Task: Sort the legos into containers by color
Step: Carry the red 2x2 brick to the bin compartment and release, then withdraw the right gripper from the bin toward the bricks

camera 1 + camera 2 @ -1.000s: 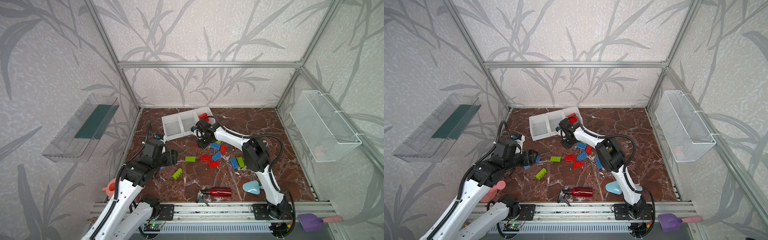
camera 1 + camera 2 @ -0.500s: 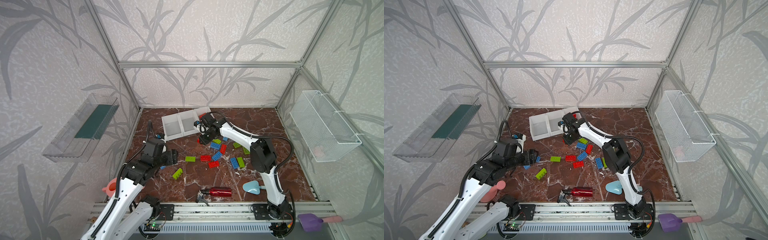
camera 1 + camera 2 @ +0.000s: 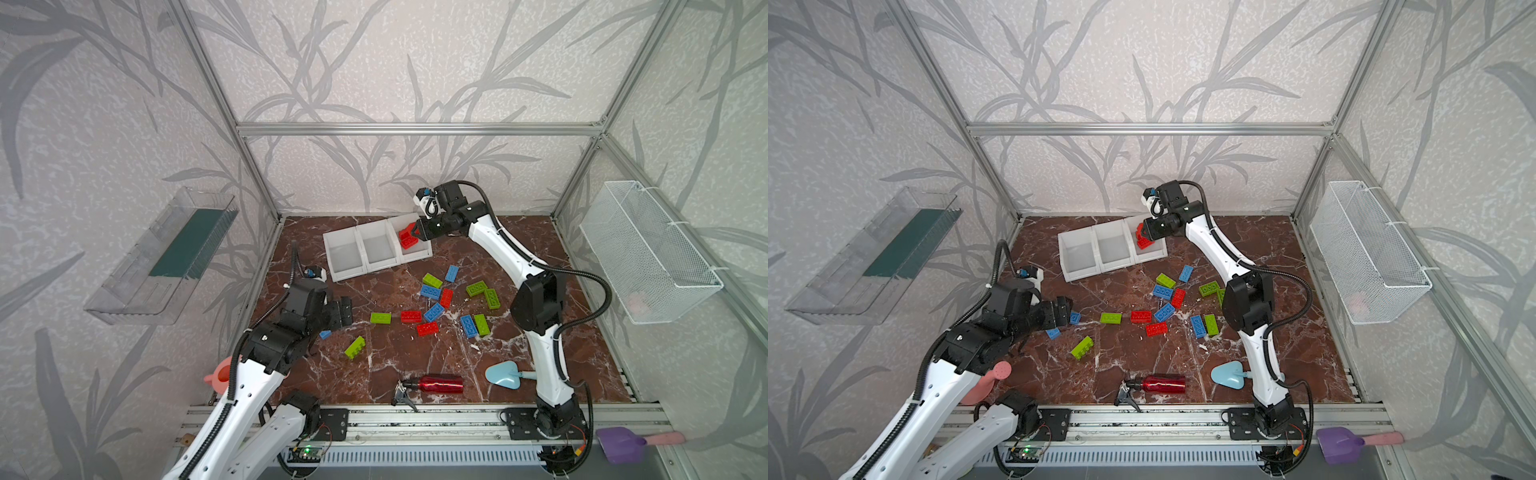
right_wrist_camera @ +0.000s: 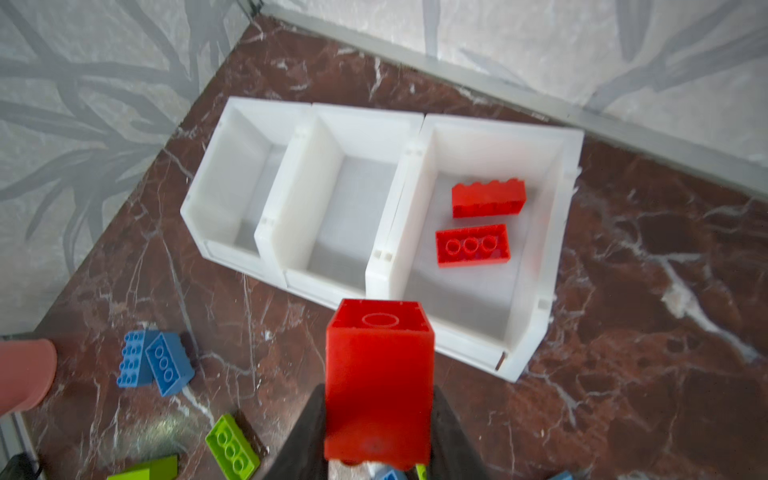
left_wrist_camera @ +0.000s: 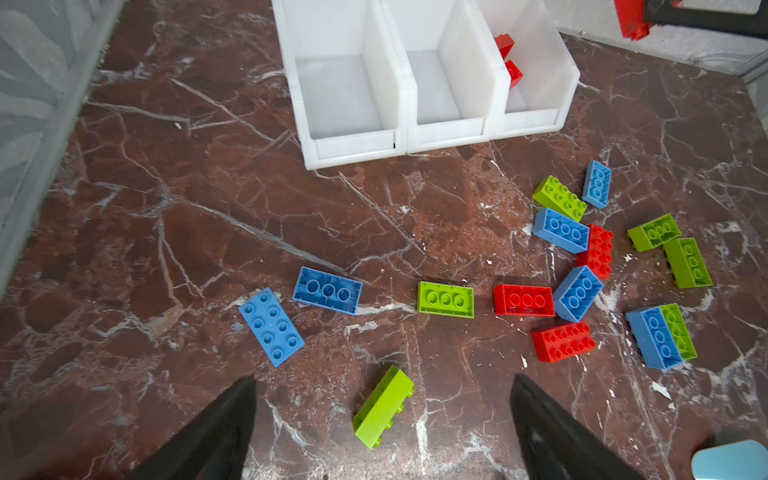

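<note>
Left hand (image 3: 346,311): jaws wide, nothing held. It is held well above the worktop (image 3: 374,374), in front of the bins (image 5: 449,129) and off their left end. In the left wrist view a green brick (image 5: 384,407), lying on its side, is framed between the fingers. Two blue bricks (image 5: 272,326) lie just beyond it, toward the bins. A mixed pile (image 3: 434,312) of red, blue and green is scattered in front of the bins' right end, none of it touching them.

Bins: left and middle are seen empty. Two reds (image 4: 473,245) are already in the right-end one.

Right hand (image 3: 417,232): clamped on a red brick (image 4: 378,382), held end-on above the front of the right-end bin.

Step in hand, as judged: that red is to be dropped in with the other reds.
- In the right wrist view the brick lines up with the front lip, close to the partition with the middle bin.
- It is best carried further in, past the lip and away from the partition, before release.
- Release should be made low, so a bounce off the two reds is avoided.
- Jaws should be fully spread before pull-back, so the brick is not dragged out.

Writing: no brand, label or text can be read.
</note>
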Robot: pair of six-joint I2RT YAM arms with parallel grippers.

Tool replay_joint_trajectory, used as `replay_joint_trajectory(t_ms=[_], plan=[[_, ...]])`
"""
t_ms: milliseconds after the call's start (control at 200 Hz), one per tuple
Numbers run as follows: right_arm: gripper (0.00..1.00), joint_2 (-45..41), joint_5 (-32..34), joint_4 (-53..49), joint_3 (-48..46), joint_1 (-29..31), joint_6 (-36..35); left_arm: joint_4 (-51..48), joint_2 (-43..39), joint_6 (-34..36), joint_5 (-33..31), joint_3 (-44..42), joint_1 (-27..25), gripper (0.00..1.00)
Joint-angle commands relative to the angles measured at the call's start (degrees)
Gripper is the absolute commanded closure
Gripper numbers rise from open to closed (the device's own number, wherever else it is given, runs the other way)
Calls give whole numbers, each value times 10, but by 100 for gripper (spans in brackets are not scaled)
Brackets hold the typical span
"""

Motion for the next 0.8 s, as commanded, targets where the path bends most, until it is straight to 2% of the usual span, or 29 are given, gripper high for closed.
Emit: replay_joint_trajectory(t_ms=[0, 160, 240, 330, 395, 565, 645, 795], plan=[[85, 74, -4, -65, 106, 2, 12, -6, -16, -14, -35, -11, 1, 3], [81, 177, 13, -119, 275, -1, 29, -9, -20, -17, -48, -10, 2, 2], [78, 190, 13, -104, 283, -6, 47, -9, -20, -14, -45, -11, 2, 2], [74, 181, 12, -69, 245, -9, 63, -9, -19, -11, -46, -11, 2, 2], [66, 173, 11, -42, 218, -11, 72, -8, -18, -7, -42, -11, 2, 2], [29, 174, 2, -27, 217, -15, 83, -7, -12, -1, -34, -11, 2, 2], [23, 174, 0, -35, 230, -15, 82, -10, -9, 1, -44, -8, 2, 3], [18, 151, 5, -43, 227, -14, 70, -12, -9, 2, -46, -7, 2, 3]])
